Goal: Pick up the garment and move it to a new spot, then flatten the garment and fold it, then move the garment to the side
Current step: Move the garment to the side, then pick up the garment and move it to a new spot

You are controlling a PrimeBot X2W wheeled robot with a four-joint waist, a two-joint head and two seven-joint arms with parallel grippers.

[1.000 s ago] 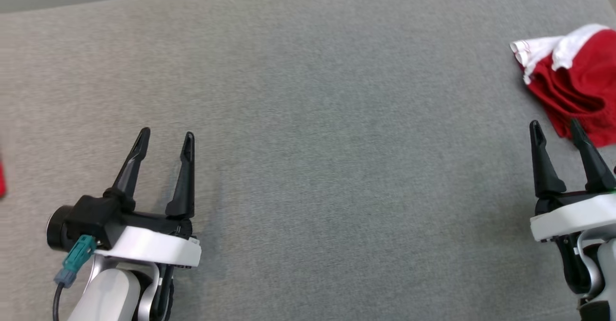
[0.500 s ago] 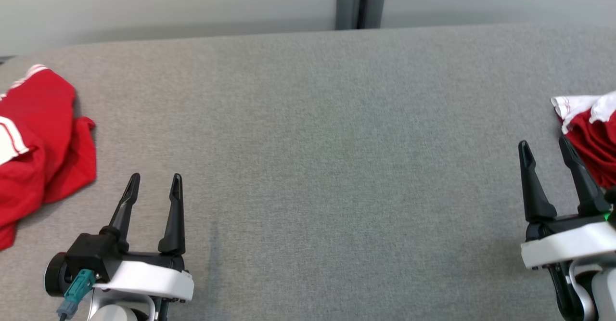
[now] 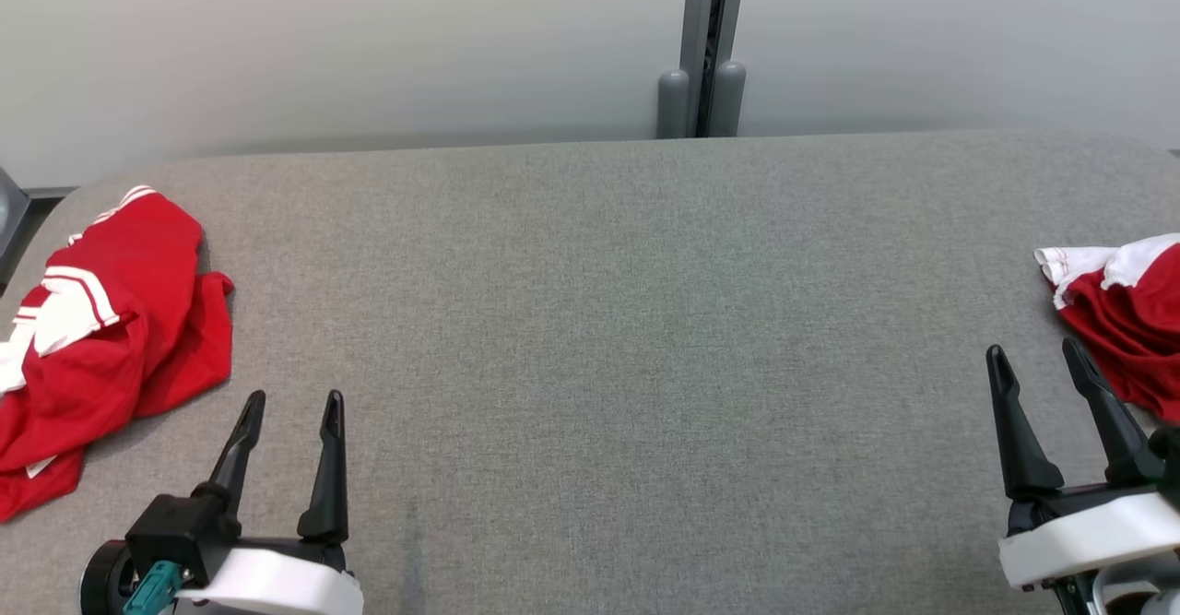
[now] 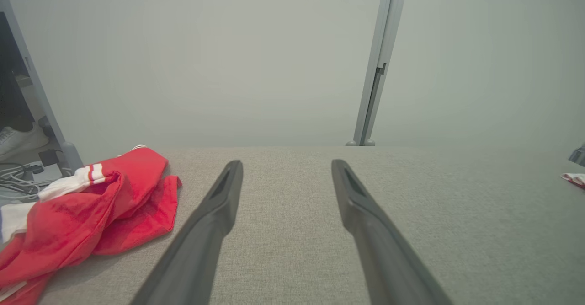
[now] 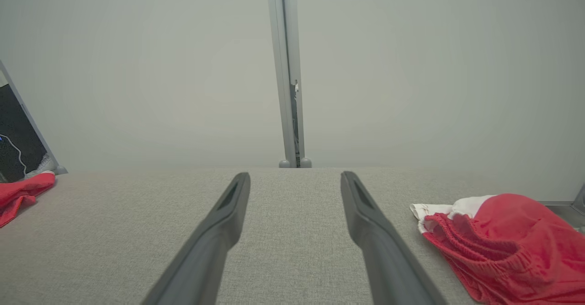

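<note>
A crumpled red garment with white stripes (image 3: pixel 120 320) lies at the far left of the grey padded table (image 3: pixel 627 320); it is also in the left wrist view (image 4: pixel 105 204) and, at the edge, in the right wrist view (image 5: pixel 23 190). A second crumpled red and white garment (image 3: pixel 1125 320) lies at the far right (image 5: pixel 507 236). My left gripper (image 3: pixel 293 403) is open and empty, just right of the left garment (image 4: pixel 287 165). Just left of the right garment, my right gripper (image 3: pixel 1032 352) stands open and empty too (image 5: pixel 295 177).
A pale wall with a grey upright post (image 3: pixel 705 43) stands behind the table's far edge. Past the left edge are cables and a shoe on the floor (image 4: pixel 18 158). Wide bare fabric lies between the two garments.
The whole head picture has shifted down: the camera has risen, bringing the wall, the post and the left garment into view. Both grippers stay open and empty.
</note>
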